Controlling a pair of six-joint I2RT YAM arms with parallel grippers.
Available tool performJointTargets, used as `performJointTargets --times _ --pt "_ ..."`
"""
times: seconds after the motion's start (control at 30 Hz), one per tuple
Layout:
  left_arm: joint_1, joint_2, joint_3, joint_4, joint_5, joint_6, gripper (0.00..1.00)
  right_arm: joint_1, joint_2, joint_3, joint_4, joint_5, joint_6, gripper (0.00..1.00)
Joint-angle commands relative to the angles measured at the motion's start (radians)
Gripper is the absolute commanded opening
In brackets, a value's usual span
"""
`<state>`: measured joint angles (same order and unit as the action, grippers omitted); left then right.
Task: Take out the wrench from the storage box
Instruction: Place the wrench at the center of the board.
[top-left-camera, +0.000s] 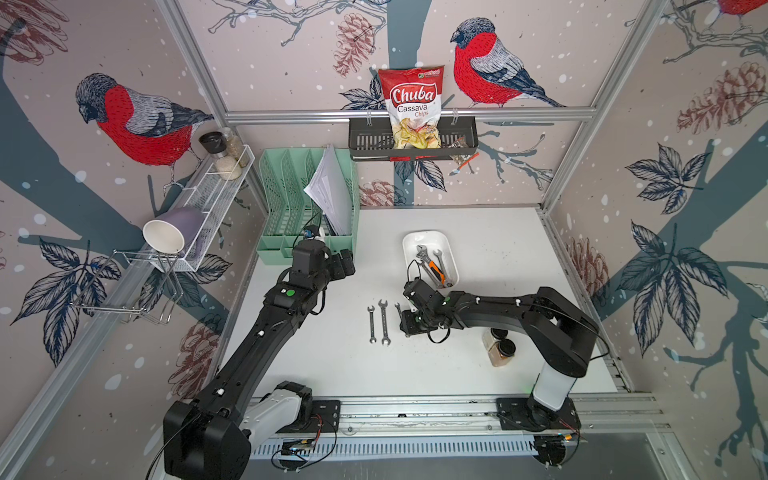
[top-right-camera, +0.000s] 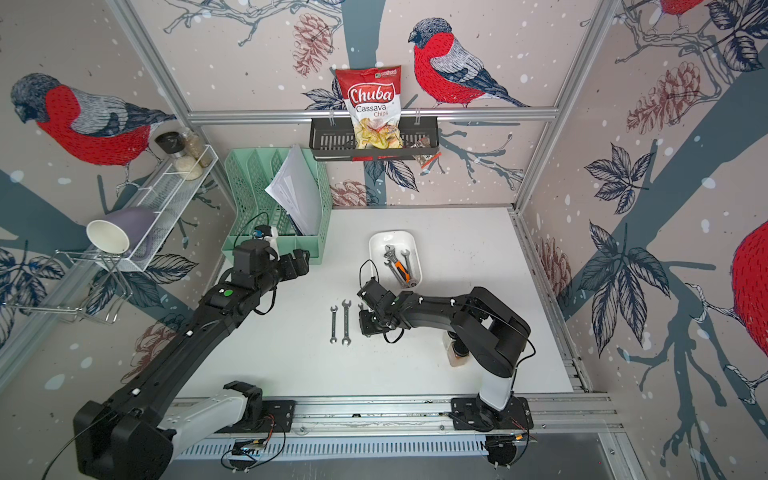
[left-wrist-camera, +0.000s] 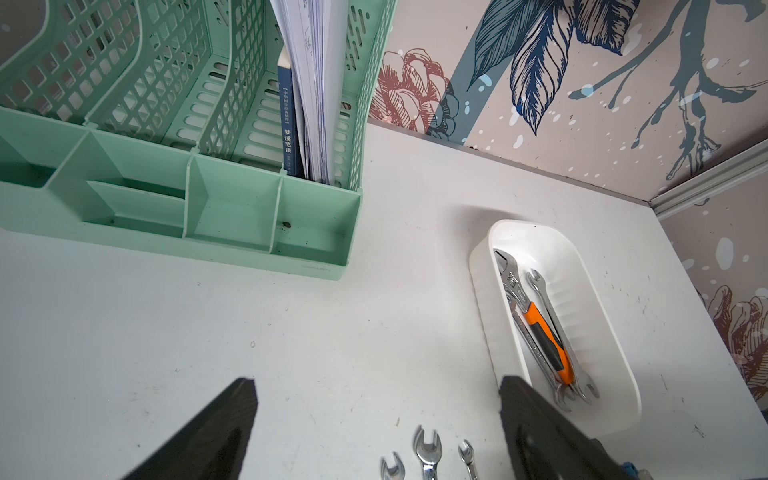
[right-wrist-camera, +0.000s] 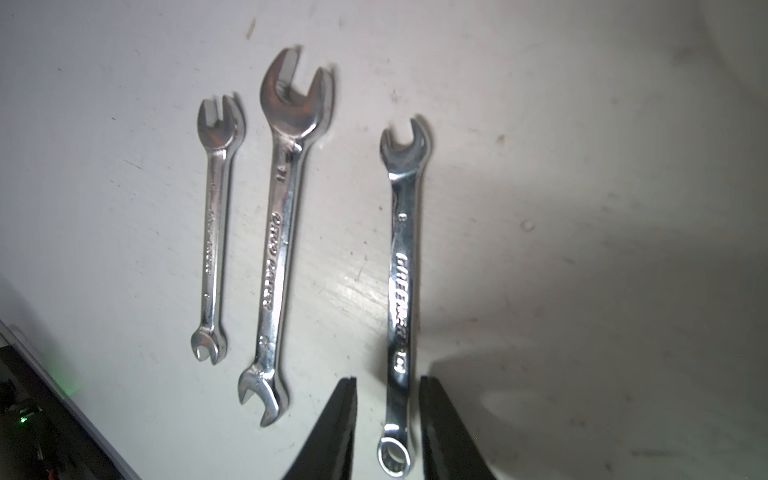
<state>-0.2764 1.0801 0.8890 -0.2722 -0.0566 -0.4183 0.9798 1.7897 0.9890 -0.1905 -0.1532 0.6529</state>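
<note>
The white storage box stands on the table right of centre and also shows in the left wrist view. Inside lie an orange-handled adjustable wrench and other steel spanners. Three wrenches lie side by side on the table: a small one, a larger one and a combination wrench. My right gripper is low over the combination wrench, its fingers either side of the ring end with a gap on each side, open. My left gripper hangs wide open and empty near the organiser.
A mint-green file organiser with papers stands at the back left. A black basket with a chips bag hangs on the back wall. Spice jars stand beside the right arm. A wire shelf with a mug is on the left wall.
</note>
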Motion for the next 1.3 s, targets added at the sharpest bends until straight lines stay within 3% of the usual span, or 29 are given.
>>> performJointTargets --times 0.0,0.63,0.93,1.27 --pt "0.003 -0.004 0.002 0.024 -0.008 0.012 0.95 0.007 0.011 0.005 0.011 -0.016 -0.015 0.32" --pt "0.003 0.001 0.005 0.025 -0.012 0.015 0.94 0.021 0.02 0.028 0.008 -0.011 -0.028 0.32" --pt "0.0 0.02 0.025 0.029 -0.001 -0.011 0.95 -0.002 -0.087 0.162 -0.107 0.096 -0.109 0.33" --pt "-0.022 0.153 0.182 0.055 0.048 -0.044 0.94 -0.217 -0.154 0.258 -0.17 0.216 -0.329 0.32"
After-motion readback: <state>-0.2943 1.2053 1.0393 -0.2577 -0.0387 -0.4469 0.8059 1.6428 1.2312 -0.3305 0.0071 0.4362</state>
